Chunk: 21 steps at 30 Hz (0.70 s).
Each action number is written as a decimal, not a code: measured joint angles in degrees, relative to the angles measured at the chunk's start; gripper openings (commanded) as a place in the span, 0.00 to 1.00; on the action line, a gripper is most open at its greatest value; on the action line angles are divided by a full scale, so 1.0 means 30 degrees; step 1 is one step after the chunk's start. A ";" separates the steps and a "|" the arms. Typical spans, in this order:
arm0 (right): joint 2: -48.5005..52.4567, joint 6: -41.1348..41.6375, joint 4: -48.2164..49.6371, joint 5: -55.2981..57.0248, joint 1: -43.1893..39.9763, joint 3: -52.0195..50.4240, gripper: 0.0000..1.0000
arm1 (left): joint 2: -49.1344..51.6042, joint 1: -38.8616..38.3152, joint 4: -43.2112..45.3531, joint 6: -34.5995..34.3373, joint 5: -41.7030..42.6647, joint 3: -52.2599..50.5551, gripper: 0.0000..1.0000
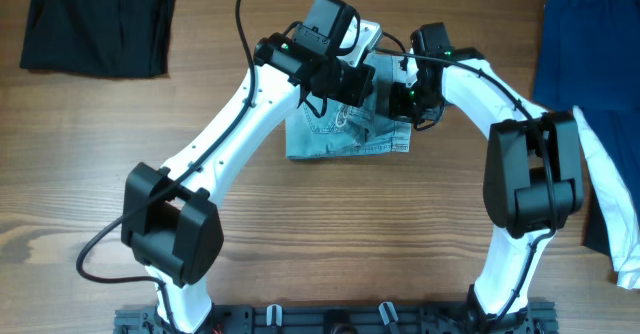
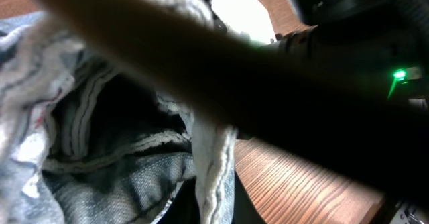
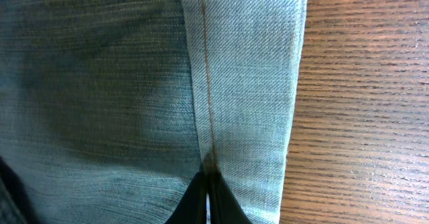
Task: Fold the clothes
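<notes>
The pale blue denim shorts [image 1: 340, 136] lie partly folded at the table's back middle. My left gripper [image 1: 352, 82] is over their middle. In the left wrist view it [image 2: 211, 207] is shut on a bunched, lifted edge of the shorts [image 2: 114, 177], with the pale seam running between the dark fingers. My right gripper [image 1: 410, 102] is at the shorts' right edge. In the right wrist view its fingers [image 3: 209, 200] are pinched together on the stitched hem of the shorts [image 3: 241, 83]. The arms hide the shorts' far part from overhead.
Black clothes [image 1: 95, 24] lie at the back left. A navy garment [image 1: 585, 54] and a white one [image 1: 602, 174] lie along the right edge. Bare wood table [image 1: 330, 234] shows in front of the shorts.
</notes>
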 measured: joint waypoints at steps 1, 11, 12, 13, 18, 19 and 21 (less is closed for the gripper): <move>0.0073 0.0000 -0.0240 0.0007 0.0000 0.0175 0.04 | 0.0044 0.0000 0.0000 0.0000 -0.0022 0.0000 0.06; 0.0670 0.0000 -0.2310 0.0452 -0.0095 0.1741 0.04 | 0.0852 0.0000 0.0386 0.0066 -0.0335 0.0087 0.09; 0.0670 0.0000 -0.2361 0.0503 -0.0124 0.1807 0.04 | 0.1005 -0.0007 0.0590 0.0073 -0.0350 0.0087 0.11; 0.0670 0.0000 -0.2412 0.0510 -0.0153 0.1851 0.04 | 0.1115 -0.0022 0.0794 0.0080 -0.0357 0.0087 0.11; 0.0619 0.0022 -0.2922 0.0641 -0.0219 0.1974 0.05 | 0.1894 -0.0022 0.2149 0.0146 -0.0379 0.0087 0.24; 0.0583 0.0029 -0.3191 0.0787 -0.0255 0.2018 0.07 | 0.2047 -0.0022 0.2448 0.0204 -0.0430 0.0087 0.35; 0.0372 0.0073 -0.3708 0.0962 -0.0379 0.2222 0.15 | 0.2280 -0.0022 0.3009 0.0211 -0.0444 0.0095 0.61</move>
